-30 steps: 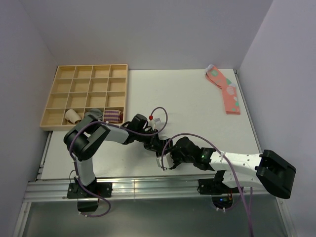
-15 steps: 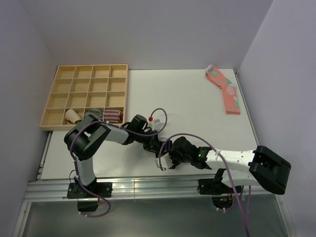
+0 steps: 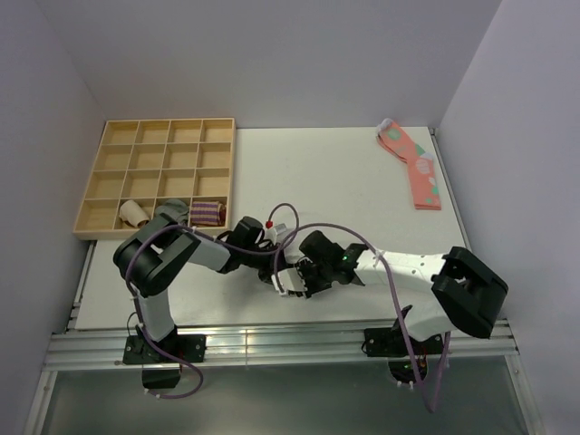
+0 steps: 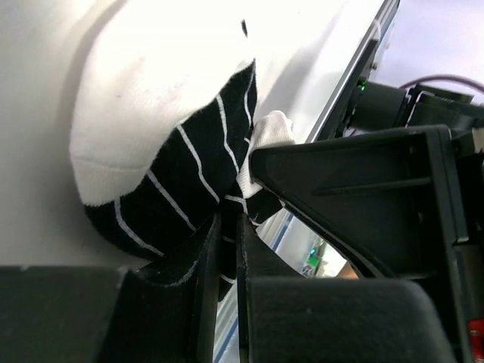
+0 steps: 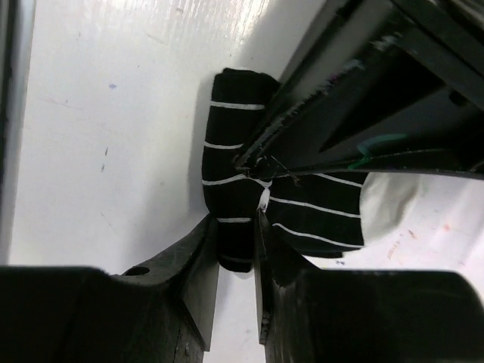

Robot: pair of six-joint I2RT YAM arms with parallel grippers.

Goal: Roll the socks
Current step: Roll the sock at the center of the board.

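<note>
Left pincer (image 4: 229, 227), right pincer (image 5: 237, 227): each clamped on the socks (image 5: 227, 121) from opposing sides, seemingly to keep them taut for rolling.

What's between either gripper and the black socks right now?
Nothing visible. The left gripper and the right gripper are each shut on the socks, with striped fabric pinched in each. The two grippers sit tight against each other.
</note>
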